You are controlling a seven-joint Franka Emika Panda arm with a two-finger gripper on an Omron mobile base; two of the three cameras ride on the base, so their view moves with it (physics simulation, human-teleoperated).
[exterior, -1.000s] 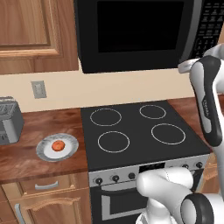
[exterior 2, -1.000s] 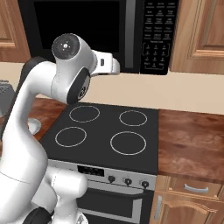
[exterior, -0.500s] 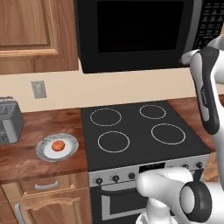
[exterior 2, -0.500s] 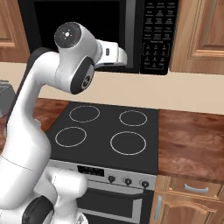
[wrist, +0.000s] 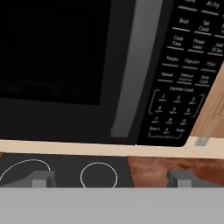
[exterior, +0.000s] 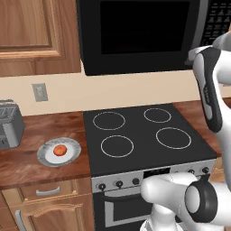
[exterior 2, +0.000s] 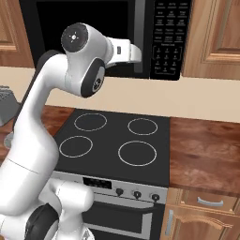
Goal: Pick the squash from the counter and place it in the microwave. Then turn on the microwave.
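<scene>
One squash (exterior: 59, 150) sits on the grey-rimmed plate (exterior: 45, 157) on the counter (exterior: 40, 168), left of the stovetop (exterior: 144, 135) and just right of the toaster (exterior: 10, 124). We see the arm raised w/ the gripper (wrist: 112, 178) up near the microwave (exterior: 140, 34), well apart from the squash. Its fingertips (wrist: 40, 179) stand wide apart, nothing btwn them. In hand view we face the closed microwave door, its grey handle (wrist: 133, 70) straight ahead & the keypad (wrist: 183, 78) to the right.
</scene>
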